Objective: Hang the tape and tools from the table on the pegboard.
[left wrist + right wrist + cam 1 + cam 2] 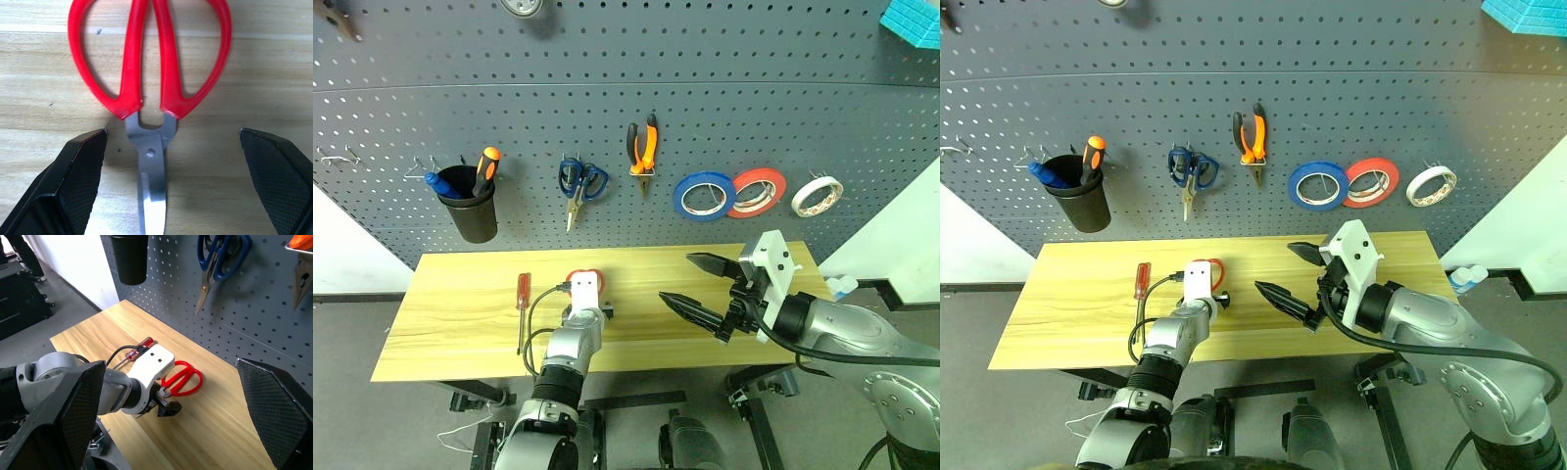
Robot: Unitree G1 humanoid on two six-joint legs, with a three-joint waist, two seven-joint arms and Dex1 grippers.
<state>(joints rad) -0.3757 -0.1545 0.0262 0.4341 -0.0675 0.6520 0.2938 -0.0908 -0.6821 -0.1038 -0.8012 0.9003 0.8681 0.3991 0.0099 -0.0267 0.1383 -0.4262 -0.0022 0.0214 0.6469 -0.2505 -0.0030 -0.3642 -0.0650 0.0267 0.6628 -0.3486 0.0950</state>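
The scene is evenly and brightly lit from above. Soft shadows are cast downward and slightly sideways on the pegboard (607, 88) beneath the hanging blue scissors (579, 184), the pliers (643, 149) and the tape rolls. A pale sheen is seen across the far part of the table (460, 294). In the left wrist view the red scissors (149, 63) are shown sharply, with glare on the steel blade, while the near black fingers (68, 191) are slightly soft. In the right wrist view the near fingers (274, 406) are blurred, and the pegboard lines are bent toward the edges.
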